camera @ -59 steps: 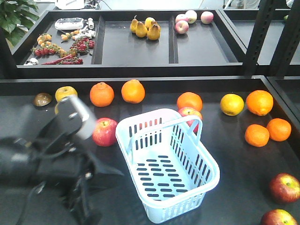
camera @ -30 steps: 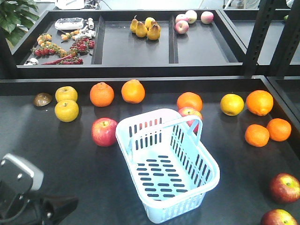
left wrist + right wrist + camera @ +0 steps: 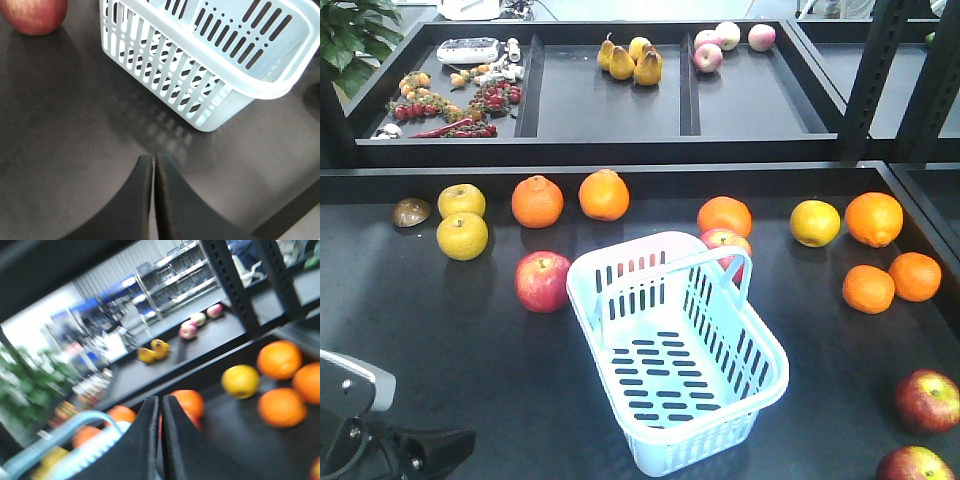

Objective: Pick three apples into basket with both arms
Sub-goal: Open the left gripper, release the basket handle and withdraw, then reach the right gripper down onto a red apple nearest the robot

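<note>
Now my left claw [image 3: 154, 167] has pulled back near-left of the basket [image 3: 692, 440], pressed closed and empty; the nearest apple [image 3: 542, 281] stays on the surface [image 3: 470, 350] left of the basket; my right claw [image 3: 160, 410] is closed too; nothing is basketed yet.

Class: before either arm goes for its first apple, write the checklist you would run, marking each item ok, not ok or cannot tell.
1. Basket upright and empty: ok.
2. Left gripper open to grasp: not ok, shut and empty.
3. Right gripper open: not ok, shut.
4. Apple left of the basket free of neighbours: ok.
5. Apple behind the basket clear to grasp: cannot tell, the basket partly hides it.
</note>
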### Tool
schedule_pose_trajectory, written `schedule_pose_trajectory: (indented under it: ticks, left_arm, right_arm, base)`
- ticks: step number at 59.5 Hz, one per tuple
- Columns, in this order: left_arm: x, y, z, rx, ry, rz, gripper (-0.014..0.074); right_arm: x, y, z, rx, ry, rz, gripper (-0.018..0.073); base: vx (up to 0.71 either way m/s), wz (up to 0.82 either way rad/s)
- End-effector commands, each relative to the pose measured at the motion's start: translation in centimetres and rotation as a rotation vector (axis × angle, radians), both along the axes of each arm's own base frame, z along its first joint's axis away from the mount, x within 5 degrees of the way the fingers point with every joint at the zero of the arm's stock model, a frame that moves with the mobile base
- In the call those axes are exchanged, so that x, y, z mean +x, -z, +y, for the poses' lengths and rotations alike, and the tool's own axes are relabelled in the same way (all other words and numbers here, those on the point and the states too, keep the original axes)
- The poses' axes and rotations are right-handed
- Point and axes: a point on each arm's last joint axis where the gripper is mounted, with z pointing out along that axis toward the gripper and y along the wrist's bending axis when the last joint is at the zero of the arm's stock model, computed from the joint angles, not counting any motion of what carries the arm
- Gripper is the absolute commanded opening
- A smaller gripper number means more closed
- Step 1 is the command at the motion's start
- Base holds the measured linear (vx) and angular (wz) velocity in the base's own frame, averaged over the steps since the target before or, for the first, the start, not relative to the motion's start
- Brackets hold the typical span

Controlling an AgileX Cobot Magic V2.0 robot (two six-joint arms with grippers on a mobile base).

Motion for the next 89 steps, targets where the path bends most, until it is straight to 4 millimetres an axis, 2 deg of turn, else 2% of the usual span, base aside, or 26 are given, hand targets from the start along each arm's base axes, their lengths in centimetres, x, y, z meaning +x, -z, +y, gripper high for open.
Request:
schedule_pose_trajectory:
  ticks: [1, 11, 15, 21, 26, 30, 36, 41, 48, 52, 59, 65, 72, 80, 84, 89]
  left_arm:
    - [0.4, -0.9, 0.0, -0.028, -0.033, -0.045, -0.0006]
    - [0.4, -0.9, 0.0, -0.028, -0.033, -0.045, -0.0006]
    - [0.4, -0.9, 0.0, -0.028, -0.033, -0.045, -0.0006]
    - [0.4, -0.9, 0.0, -0.028, -0.033, -0.045, -0.0006]
    - [0.4, -0.9, 0.0, -0.028, -0.033, -0.045, -0.0006]
    - [0.4, -0.9, 0.0, -0.028, -0.033, -0.045, -0.0006]
    - [0.5, -0.9, 0.0, -0.028, -0.036, -0.048, -0.0006]
    - [0.5, -0.9, 0.0, -0.028, -0.038, -0.050, -0.0006]
    - [0.5, -0.9, 0.0, -0.027, -0.040, -0.052, -0.0006]
    - [0.5, -0.9, 0.0, -0.027, -0.040, -0.052, -0.0006]
    - [0.5, -0.9, 0.0, -0.027, -0.040, -0.052, -0.0006]
    - [0.5, -0.9, 0.0, -0.027, -0.040, -0.052, -0.0006]
    - [0.5, -0.9, 0.0, -0.027, -0.040, -0.052, -0.0006]
    - [0.5, -0.9, 0.0, -0.027, -0.040, -0.052, -0.0006]
    - [0.5, -0.9, 0.0, -0.027, -0.039, -0.051, -0.0006]
    - [0.5, -0.9, 0.0, -0.028, -0.037, -0.049, -0.0006]
  right_arm:
    - [-0.1, -0.4, -0.3, 0.178, 0.013, -0.084, 0.0008]
    - [-0.1, -0.2, -0.2, 0.393, -0.007, -0.048, 0.0008]
    - [-0.1, -0.5, -0.1, 0.418, -0.021, -0.047, 0.0008]
    - [-0.6, -2.8, 0.3, 0.255, -0.065, -0.065, 0.0008]
    - [-1.4, -6.1, 0.7, 0.061, -0.104, -0.070, 0.0008]
    - [-1.8, -8.7, 1.0, -0.070, -0.127, -0.016, 0.0008]
    - [-1.3, -11.8, 0.9, -0.255, -0.122, 0.156, 0.0008]
    - [-0.5, -13.5, 0.2, -0.403, -0.078, 0.308, 0.0010]
    - [0.6, -15.1, -0.7, -0.526, -0.014, 0.405, 0.0012]
    - [1.4, -15.2, -0.9, -0.563, 0.006, 0.441, 0.0014]
    - [3.0, -14.3, -1.0, -0.515, -0.005, 0.561, 0.0027]
    - [5.0, -13.1, -0.9, -0.488, -0.027, 0.705, 0.0087]
    - [7.6, -12.3, -0.8, -0.476, -0.068, 0.888, 0.0245]
    - [11.1, -10.5, -1.5, -0.583, -0.052, 1.073, 0.0492]
    - [12.0, -9.8, -1.8, -0.625, -0.038, 1.126, 0.0585]
    - [12.6, -8.9, -1.8, -0.627, -0.055, 1.188, 0.0646]
  base:
    - [0.00, 0.00]
    - [0.00, 0.00]
    - [0.00, 0.00]
    - [0.00, 0.00]
    - [0.00, 0.00]
    - [0.00, 0.00]
    - [0.00, 0.00]
    - [0.00, 0.00]
    - [0.00, 0.00]
    - [0.00, 0.00]
    - [0.00, 0.00]
    - [0.00, 0.00]
    - [0.00, 0.00]
    - [0.00, 0.00]
    - [0.00, 0.00]
    - [0.00, 0.00]
